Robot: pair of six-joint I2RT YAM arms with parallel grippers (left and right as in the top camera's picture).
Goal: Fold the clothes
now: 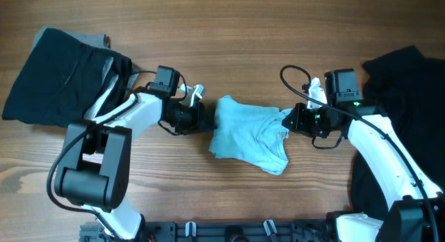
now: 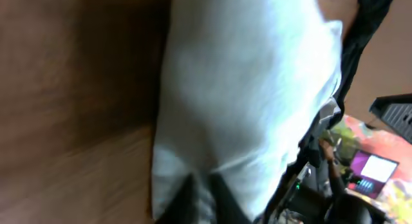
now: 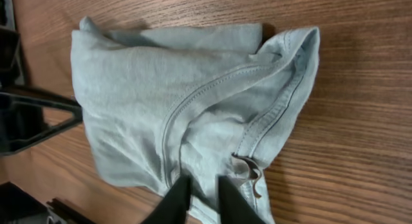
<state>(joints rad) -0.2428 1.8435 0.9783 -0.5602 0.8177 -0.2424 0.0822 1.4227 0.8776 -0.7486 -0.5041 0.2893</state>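
The counter (image 1: 229, 33) is brown wood with long grain running left to right, evenly lit, with only soft shadows. A black rail (image 1: 229, 231) with clips lines its near edge. In the left wrist view, beyond the counter, an open laptop (image 2: 376, 169) glows purple amid blurred, bright-coloured clutter.

The overhead camera looks straight down on the whole table (image 1: 229, 19). The wrist cameras look along the left fingers (image 2: 222, 201) and right fingers (image 3: 175, 198), very near the blue T-shirt (image 1: 247, 134) just ahead, facing each other across it.
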